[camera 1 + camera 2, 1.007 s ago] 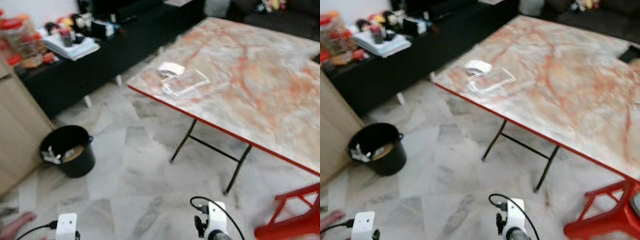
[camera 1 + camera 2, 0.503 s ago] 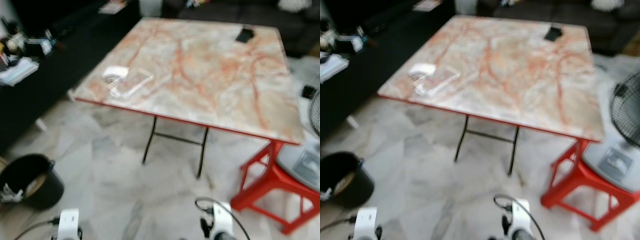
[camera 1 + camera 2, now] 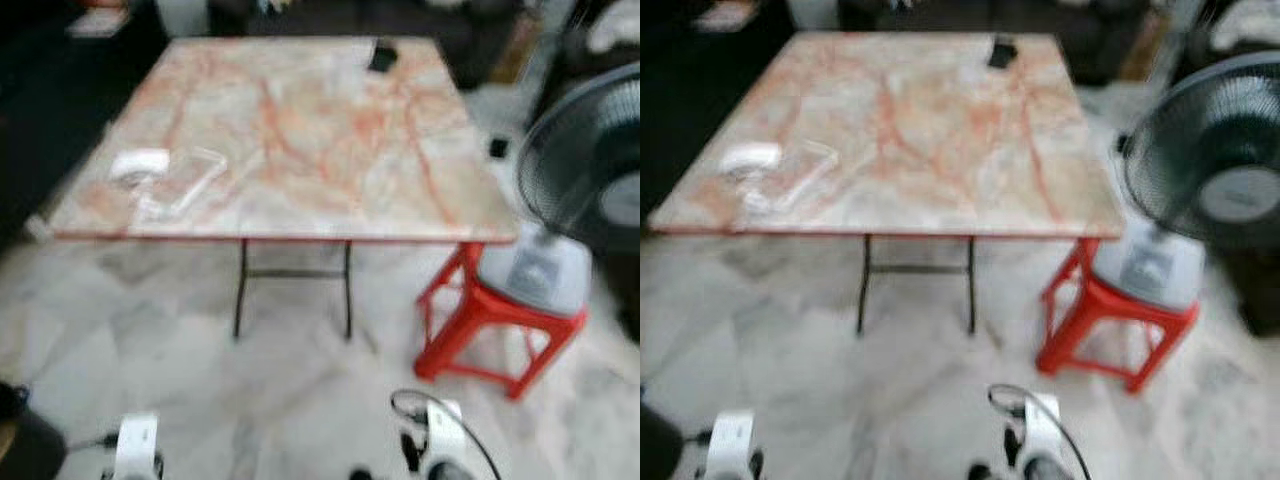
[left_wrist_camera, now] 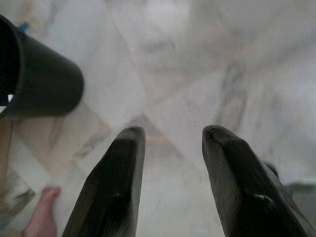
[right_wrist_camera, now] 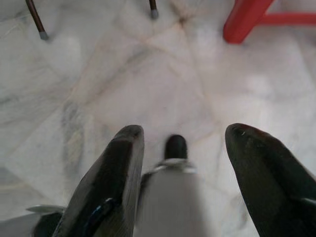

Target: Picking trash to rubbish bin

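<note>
Blurred marble-top folding table [image 3: 300,130], clear plastic tray [image 3: 180,185] and white crumpled trash [image 3: 138,163] at its near-left edge, black rubbish bin [image 4: 34,79] on floor left, left gripper [image 4: 170,163] and right gripper [image 5: 180,163] both spread, empty, high over marble floor [image 5: 148,74]

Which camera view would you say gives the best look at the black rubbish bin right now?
The left wrist view: the black rubbish bin shows its side wall and rim on the marble floor. The left and right eye views catch a dark sliver at the lower left corner.
</note>
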Robot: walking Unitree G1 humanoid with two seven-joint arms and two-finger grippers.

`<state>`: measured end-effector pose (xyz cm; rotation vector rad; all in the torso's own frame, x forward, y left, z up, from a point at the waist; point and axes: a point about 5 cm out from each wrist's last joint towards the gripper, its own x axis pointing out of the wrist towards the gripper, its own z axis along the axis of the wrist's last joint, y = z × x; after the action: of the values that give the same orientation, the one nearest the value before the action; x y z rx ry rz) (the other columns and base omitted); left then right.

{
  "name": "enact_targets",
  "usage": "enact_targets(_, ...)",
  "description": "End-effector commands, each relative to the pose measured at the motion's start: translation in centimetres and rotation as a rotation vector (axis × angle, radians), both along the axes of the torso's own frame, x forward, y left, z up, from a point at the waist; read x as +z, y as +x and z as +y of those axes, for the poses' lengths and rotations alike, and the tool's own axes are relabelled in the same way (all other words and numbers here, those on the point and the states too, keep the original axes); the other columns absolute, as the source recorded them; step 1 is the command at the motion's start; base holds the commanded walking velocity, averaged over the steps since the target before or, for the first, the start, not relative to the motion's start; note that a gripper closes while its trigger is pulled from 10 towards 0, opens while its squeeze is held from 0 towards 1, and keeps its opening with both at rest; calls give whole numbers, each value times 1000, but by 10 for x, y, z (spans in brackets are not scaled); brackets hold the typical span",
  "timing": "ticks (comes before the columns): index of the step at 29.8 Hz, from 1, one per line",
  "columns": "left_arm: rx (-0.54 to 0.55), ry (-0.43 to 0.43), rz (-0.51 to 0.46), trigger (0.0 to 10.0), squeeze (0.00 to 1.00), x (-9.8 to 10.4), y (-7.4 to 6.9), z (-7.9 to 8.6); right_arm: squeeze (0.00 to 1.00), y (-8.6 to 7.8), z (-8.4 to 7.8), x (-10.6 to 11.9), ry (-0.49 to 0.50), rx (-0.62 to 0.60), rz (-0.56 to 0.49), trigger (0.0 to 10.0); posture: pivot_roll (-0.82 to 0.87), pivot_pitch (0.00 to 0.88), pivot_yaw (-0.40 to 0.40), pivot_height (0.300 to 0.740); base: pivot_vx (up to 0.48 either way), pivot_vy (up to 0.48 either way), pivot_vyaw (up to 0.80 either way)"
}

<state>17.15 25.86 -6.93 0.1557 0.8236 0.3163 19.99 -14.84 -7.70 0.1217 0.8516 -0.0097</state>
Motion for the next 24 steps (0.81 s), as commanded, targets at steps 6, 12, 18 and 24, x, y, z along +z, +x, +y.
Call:
enact_targets(6, -62, 18, -88, 10000, 0, 12, 24, -7, 0, 10, 2, 6, 8, 34, -47, 10000, 147, 148, 39, 740, 0, 0, -79)
enact_targets(12, -150, 47, -200, 10000, 0, 30, 54, -16, 0, 28, 1, 18, 12, 32, -114, 10000, 143, 148, 37, 740, 0, 0, 0)
enact_targets(18, -228, 58, -340, 10000, 0, 51, 82, -31, 0, 44, 4, 29, 30, 44, -185, 10000, 142, 147, 37, 740, 0, 0, 0)
enact_targets(24, -285, 50, -490, 10000, 0, 74, 106, -50, 0, 60, 14, 43, 39, 106, -281, 10000, 141, 144, 44, 740, 0, 0, 0)
